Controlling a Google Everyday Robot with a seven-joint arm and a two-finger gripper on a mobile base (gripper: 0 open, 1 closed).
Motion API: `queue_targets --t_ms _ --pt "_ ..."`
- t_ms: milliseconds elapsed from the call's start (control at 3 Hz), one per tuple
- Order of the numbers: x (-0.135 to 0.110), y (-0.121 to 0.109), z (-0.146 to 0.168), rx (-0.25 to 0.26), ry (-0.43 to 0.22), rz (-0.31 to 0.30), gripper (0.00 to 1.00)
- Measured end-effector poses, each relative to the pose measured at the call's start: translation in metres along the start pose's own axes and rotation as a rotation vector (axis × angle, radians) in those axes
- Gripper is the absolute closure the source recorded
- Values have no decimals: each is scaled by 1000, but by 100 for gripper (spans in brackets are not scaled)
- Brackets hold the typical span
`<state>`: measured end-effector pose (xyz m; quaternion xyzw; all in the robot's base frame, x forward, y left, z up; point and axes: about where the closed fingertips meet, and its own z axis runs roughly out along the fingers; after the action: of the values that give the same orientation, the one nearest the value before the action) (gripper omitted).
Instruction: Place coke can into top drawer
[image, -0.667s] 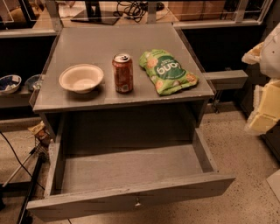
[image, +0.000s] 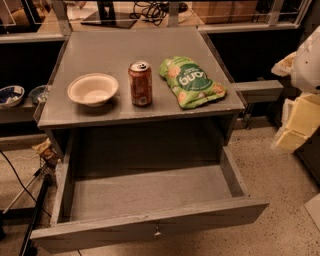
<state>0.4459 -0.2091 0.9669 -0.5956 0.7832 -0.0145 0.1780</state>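
The coke can (image: 140, 83) stands upright on the grey cabinet top (image: 130, 50), between a white bowl (image: 93, 89) on its left and a green snack bag (image: 191, 82) on its right. The top drawer (image: 150, 192) is pulled wide open below, its inside bare, with a small metal knob (image: 157, 231) at the centre of its front panel. My gripper (image: 295, 125) hangs at the right edge of the view, well to the right of the cabinet and apart from the can, holding nothing that I can see.
Shelves with dark bowls (image: 11, 95) stand to the left of the cabinet. A crumpled wrapper (image: 44, 149) and black cables lie on the speckled floor at the left. A grey ledge (image: 257, 91) juts out at the right beside the cabinet.
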Motion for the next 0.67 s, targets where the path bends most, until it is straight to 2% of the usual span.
queue_targets --t_ms 667 --pt "-20 -10 28 -26 -99 36 0"
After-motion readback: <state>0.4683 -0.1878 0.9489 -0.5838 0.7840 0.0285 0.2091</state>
